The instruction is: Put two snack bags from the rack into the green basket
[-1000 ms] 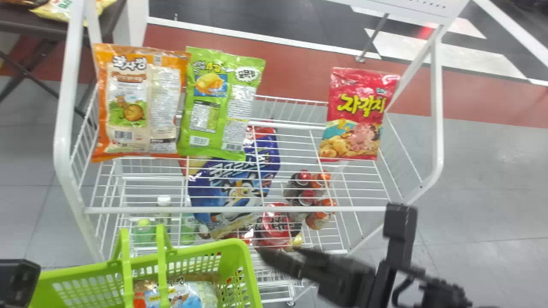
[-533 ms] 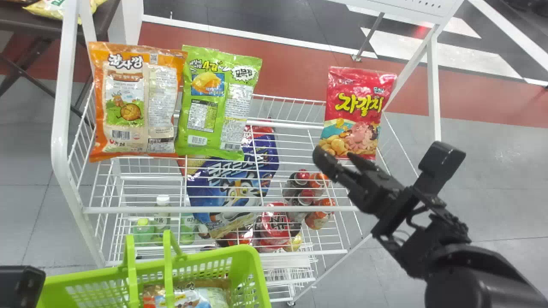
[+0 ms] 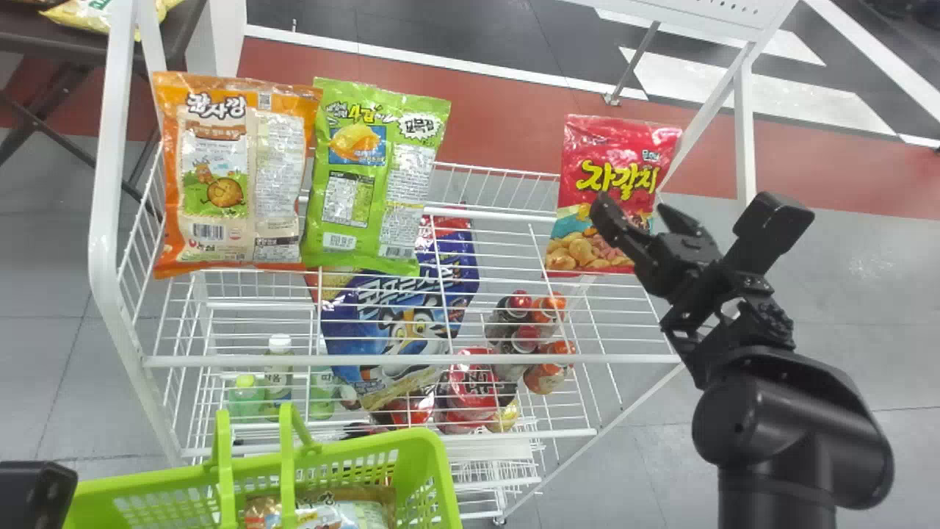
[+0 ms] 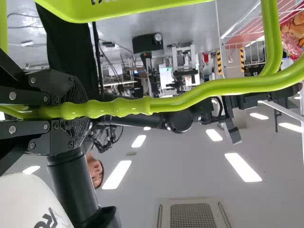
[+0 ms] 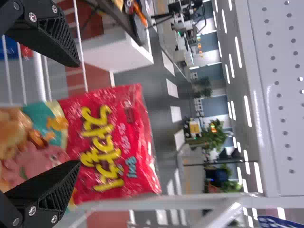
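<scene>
The right gripper (image 3: 633, 209) is open in front of the red snack bag (image 3: 613, 165), over its lower half. In the right wrist view the red bag (image 5: 107, 142) stands beyond the right gripper (image 5: 79, 114), nothing between its fingers. An orange bag (image 3: 231, 176) and a green bag (image 3: 374, 184) stand at the rack's left. At bottom left, part of the left gripper (image 3: 35, 494) shows beside the green basket (image 3: 418, 441), which has a snack bag (image 3: 360, 513) inside. The left gripper (image 4: 78, 110) is shut around the basket handle (image 4: 180, 99).
The white wire rack (image 3: 367, 361) has a top rail and side posts. Its lower levels hold a blue bag (image 3: 396, 316), cans (image 3: 547, 367) and bottles (image 3: 279, 375). A dark table (image 3: 66, 44) with a yellow bag stands at the back left.
The right gripper has risen from near the rack's lower front, going up and right to the red bag. The basket and the left gripper have shifted slightly down in the head view.
</scene>
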### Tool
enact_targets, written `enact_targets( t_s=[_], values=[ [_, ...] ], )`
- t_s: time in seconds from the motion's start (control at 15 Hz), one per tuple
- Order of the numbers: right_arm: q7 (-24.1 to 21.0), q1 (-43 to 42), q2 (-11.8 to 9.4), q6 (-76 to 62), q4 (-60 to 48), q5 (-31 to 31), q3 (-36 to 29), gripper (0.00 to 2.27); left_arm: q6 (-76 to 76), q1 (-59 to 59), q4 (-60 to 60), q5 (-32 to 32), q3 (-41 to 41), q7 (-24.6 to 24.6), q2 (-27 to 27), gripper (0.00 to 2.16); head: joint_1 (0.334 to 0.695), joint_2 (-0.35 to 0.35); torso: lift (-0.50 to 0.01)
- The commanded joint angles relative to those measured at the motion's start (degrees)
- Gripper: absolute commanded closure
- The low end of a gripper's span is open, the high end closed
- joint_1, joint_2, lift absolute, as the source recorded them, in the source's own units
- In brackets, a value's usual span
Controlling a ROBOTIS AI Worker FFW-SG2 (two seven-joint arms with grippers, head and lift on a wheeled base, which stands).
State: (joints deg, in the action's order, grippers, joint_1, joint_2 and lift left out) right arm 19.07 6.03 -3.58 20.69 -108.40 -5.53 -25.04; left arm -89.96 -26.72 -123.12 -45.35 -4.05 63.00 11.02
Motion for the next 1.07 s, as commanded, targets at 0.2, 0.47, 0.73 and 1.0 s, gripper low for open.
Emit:
enact_targets(
  t_s=[0.2, 0.47, 0.73, 1.0],
  values=[
    [1.59, -4.71, -3.80, -2.63, 9.61, 4.83, -0.63, 0.10, -0.07, 0.44, 0.25, 0.00, -0.43, 0.02, 0.32, 1.19, 0.695, -0.350, -0.003],
    [2.46, -8.23, -4.15, -4.03, 16.91, 7.20, 0.78, 0.11, -0.07, 0.88, 1.22, 0.00, -0.43, 0.11, 0.41, 1.19, 0.695, -0.350, -0.003],
    [3.34, -10.51, -4.24, -7.55, 22.62, 8.78, 2.36, 0.13, -0.07, 1.40, 2.36, 0.08, -0.52, 0.46, 0.41, 1.19, 0.695, -0.350, -0.003],
    [3.08, -14.64, -4.24, -7.55, 27.10, 11.42, 3.06, 0.19, -0.07, 1.67, 3.94, 0.70, -0.69, 1.07, 0.41, 1.19, 0.695, -0.350, -0.003]
  ],
)
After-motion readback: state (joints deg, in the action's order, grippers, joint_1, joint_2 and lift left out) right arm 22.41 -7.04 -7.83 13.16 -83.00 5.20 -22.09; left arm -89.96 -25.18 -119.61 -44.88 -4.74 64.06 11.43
